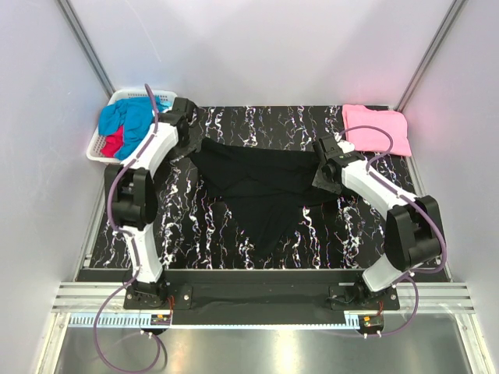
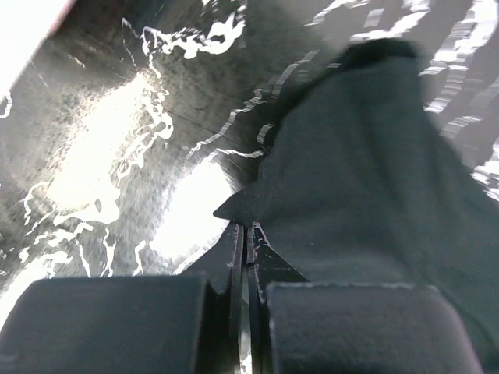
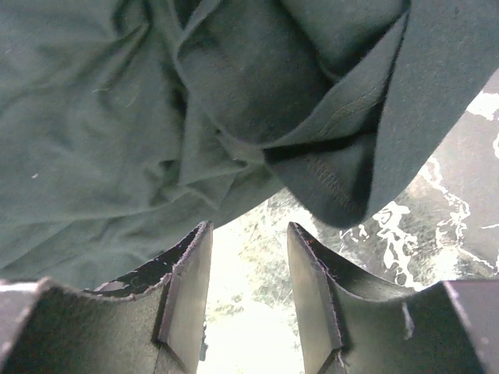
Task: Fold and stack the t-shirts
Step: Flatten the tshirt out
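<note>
A large black t-shirt (image 1: 261, 183) lies rumpled in a rough triangle on the marbled table. My left gripper (image 1: 189, 142) is at its back left corner, jaws shut on the shirt's edge. In the left wrist view the cloth (image 2: 366, 171) runs right up to the left gripper (image 2: 248, 227). My right gripper (image 1: 320, 166) stands at the shirt's right corner. There the right gripper (image 3: 249, 230) is open over bare table, and the bunched cloth (image 3: 117, 117) lies just ahead of the tips. A folded pink t-shirt (image 1: 378, 128) rests at the back right.
A white slotted basket (image 1: 95, 152) at the back left corner holds a bright blue t-shirt (image 1: 132, 117) and a red one (image 1: 114, 144). Grey walls close in the table on three sides. The arms' bases stand along the near edge.
</note>
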